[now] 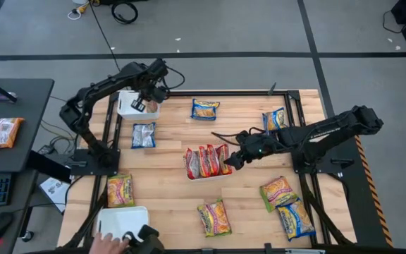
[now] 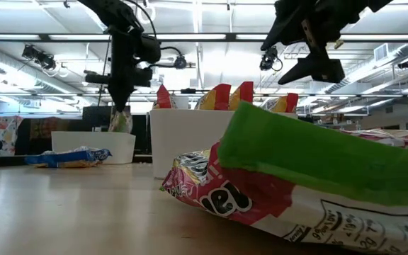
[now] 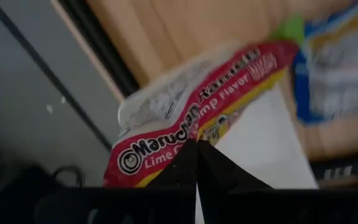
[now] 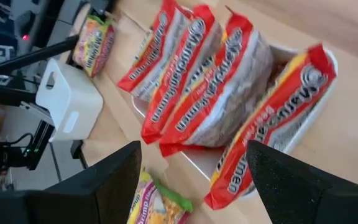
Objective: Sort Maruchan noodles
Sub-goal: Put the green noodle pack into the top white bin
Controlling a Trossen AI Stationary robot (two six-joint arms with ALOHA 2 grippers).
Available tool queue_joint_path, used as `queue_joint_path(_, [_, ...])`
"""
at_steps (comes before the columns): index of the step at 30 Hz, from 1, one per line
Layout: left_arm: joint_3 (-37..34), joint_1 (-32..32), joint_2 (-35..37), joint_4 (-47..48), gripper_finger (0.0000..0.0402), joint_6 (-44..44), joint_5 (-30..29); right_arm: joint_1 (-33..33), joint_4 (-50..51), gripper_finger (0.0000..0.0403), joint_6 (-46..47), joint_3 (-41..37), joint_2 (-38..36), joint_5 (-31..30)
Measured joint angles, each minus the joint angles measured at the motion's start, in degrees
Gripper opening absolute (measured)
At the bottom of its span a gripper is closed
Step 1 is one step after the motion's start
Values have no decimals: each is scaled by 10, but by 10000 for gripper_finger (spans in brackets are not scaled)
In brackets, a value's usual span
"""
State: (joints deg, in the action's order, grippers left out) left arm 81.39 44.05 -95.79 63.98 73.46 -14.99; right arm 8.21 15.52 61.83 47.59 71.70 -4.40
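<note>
Your left gripper (image 1: pixel 149 99) is clenched on a packet (image 3: pixel 191 118) hanging below its jaws over the far tray (image 1: pixel 127 104); a thin pinch could let it slip outside. Your right gripper (image 1: pixel 229 162) hangs spread above the red packets (image 1: pixel 206 161) and could snag one. How much packet the left jaws hold is hidden.

"Maruchan Ramen", "Lime" on held red-banded packet (image 3: pixel 197 118)
</note>
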Motion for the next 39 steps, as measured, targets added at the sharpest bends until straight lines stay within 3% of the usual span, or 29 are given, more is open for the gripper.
queue_joint_path(14, [-49,-39,-18,-36,4,-9,28,-69,1,289,-86,0,-64,0])
queue_joint_path(19, [-49,-36,-18,-50,12,-57,27,-90,11,289,-100,0,-75,0])
queue_joint_path(31, [-49,-42,-4,-68,94,-145,27,-100,19,289,-111,0,-78,9])
queue_joint_path(39, [-49,-96,82,-55,153,-213,6,-94,23,271,-166,0,-111,-23])
